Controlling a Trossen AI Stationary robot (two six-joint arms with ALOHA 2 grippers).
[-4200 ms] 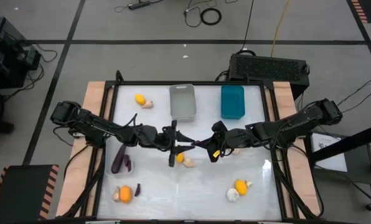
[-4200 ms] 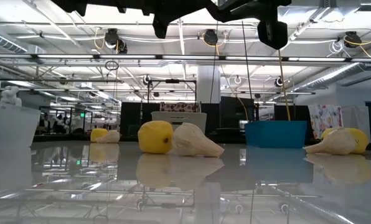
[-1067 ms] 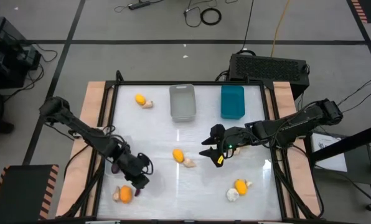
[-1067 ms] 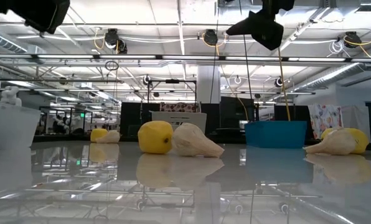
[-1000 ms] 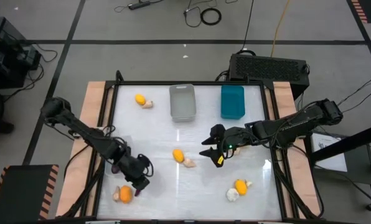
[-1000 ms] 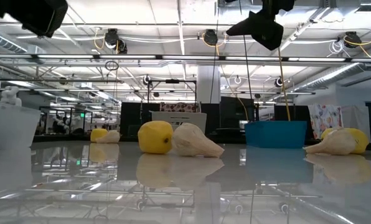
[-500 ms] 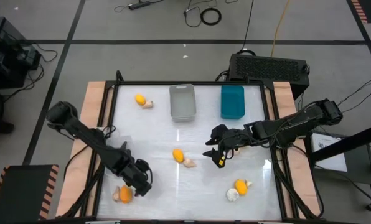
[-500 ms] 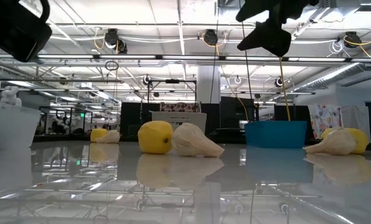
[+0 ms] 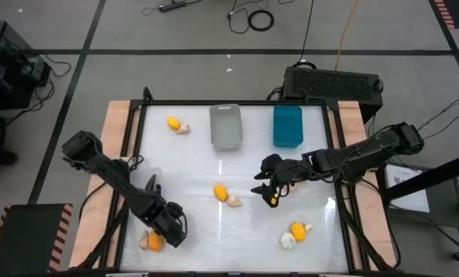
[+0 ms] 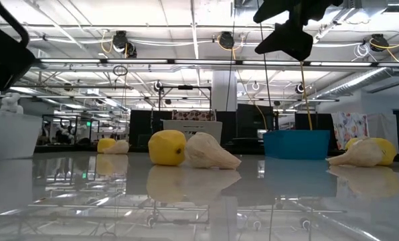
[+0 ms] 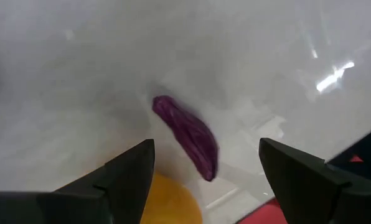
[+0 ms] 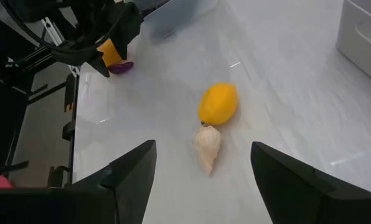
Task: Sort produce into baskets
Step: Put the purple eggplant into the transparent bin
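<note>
My left gripper [image 11: 207,180] stands open near the table's near-left corner, just above a small dark purple eggplant [image 11: 187,138] that lies flat on the table. An orange fruit [image 11: 167,202] lies beside the eggplant, and neither touches the fingers. My right gripper [image 12: 204,180] hangs open right of the table's middle, above a yellow fruit [image 12: 218,104] and a garlic bulb [image 12: 207,144]. The grey basket [image 9: 226,127] and the teal basket [image 9: 287,125] stand at the far edge. The clear basket [image 10: 9,134] is at the left.
A yellow fruit [image 9: 173,122] and a garlic bulb [image 9: 183,129] lie at the far left. An orange fruit [image 9: 297,230] and a garlic bulb [image 9: 288,241] lie at the near right. A long eggplant's end [image 9: 150,185] shows beside my left arm. A black vented box [image 9: 333,81] stands behind the table.
My left gripper has gone toward the table's near edge and down, ending over the small eggplant and the orange fruit. My right gripper has shifted slightly. The produce in the middle has stayed where it was.
</note>
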